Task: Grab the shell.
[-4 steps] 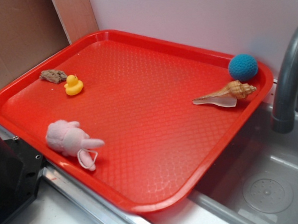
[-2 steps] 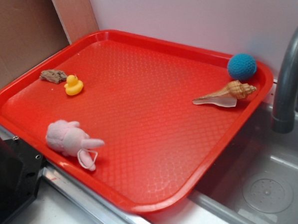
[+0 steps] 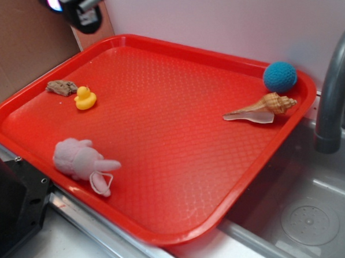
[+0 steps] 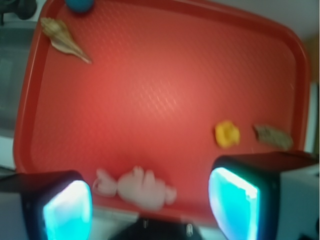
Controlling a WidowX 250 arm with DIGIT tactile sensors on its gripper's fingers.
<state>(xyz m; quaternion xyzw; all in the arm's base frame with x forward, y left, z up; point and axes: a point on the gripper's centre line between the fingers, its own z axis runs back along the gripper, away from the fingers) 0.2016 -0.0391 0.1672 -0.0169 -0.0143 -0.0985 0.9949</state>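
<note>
The shell [image 3: 263, 107] is a tan-orange spiral conch with a pale pointed tail. It lies on the red tray [image 3: 160, 106] near its right rim, tail pointing left. In the wrist view the shell [image 4: 62, 40] sits at the top left. My gripper [image 3: 80, 8] is high at the top left of the exterior view, far from the shell. In the wrist view the gripper [image 4: 150, 207] is open and empty, its two cyan pads wide apart above the tray's near edge.
A blue crocheted ball [image 3: 280, 77] lies just behind the shell. A yellow duck [image 3: 85, 98], a grey-brown lump [image 3: 61, 87] and a pink plush toy [image 3: 81, 161] lie on the tray's left side. A grey faucet [image 3: 333, 97] and a sink [image 3: 304, 214] stand at the right.
My gripper has come into the exterior view at the top left; it was out of view before. The blue ball shifted very slightly. The shell has not moved.
</note>
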